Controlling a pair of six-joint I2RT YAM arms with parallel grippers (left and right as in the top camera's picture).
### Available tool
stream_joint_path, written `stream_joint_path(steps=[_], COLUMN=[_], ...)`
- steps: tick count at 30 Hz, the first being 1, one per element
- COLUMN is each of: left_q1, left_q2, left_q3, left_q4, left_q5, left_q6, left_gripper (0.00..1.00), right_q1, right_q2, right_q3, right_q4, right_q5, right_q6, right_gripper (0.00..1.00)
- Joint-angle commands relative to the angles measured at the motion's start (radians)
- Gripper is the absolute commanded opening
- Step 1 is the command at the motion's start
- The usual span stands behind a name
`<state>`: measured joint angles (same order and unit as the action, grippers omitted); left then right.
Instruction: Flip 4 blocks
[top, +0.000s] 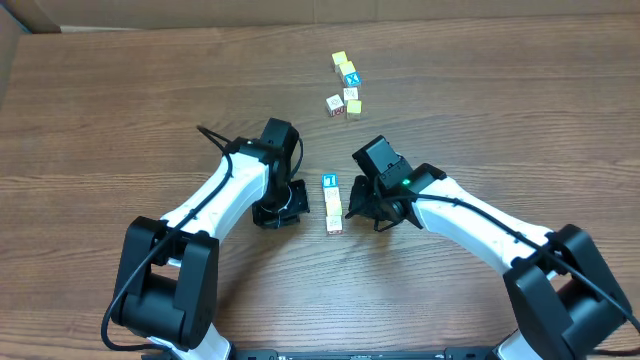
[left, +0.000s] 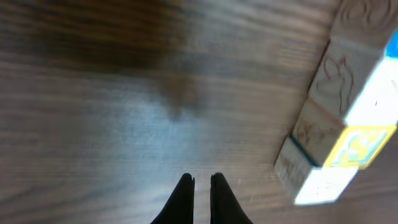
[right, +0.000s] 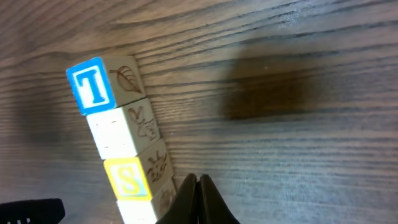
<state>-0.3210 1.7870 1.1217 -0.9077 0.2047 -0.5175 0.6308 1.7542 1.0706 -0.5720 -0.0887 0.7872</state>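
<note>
Four blocks lie touching in a straight row, blue T block at one end, yellow S block third.

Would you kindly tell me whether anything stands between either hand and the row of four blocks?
Nothing visible does. The row of blocks lies between the left hand and the right hand, with only bare table on either side; the other blocks sit farther back.

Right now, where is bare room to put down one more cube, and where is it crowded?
Free: the table left of the left claw; the wood right of the loose cubes; the strip between those cubes and the row of blocks. Crowded: around the row, with the right claw beside it.
</note>
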Motion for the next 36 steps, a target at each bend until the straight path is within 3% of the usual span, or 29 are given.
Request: stream_joint_path(steps=[1,12,36], left_q1=[-0.001,-0.014,-0.074], left_q2=[-0.011,-0.009,-0.009], left_q3=[-0.044,-0.088,-0.089], left_q4=[0.048,0.106,0.181], left_q5=[0.066,0.153,0.137], left_q6=[-0.034,-0.033,-0.068], left_gripper=[0.04,0.04,0.04], right_q1=[0.003,0.003,0.003], right_q2=[0.026,0.051,0.051], right_q3=[0.013,0.013,0.013], right_q4=[0.022,0.037,0.036], right_q5=[0.008,0.008,0.008], right_q6=[-0.055,-0.059,-0.059], right_gripper=[0.04,0.04,0.04])
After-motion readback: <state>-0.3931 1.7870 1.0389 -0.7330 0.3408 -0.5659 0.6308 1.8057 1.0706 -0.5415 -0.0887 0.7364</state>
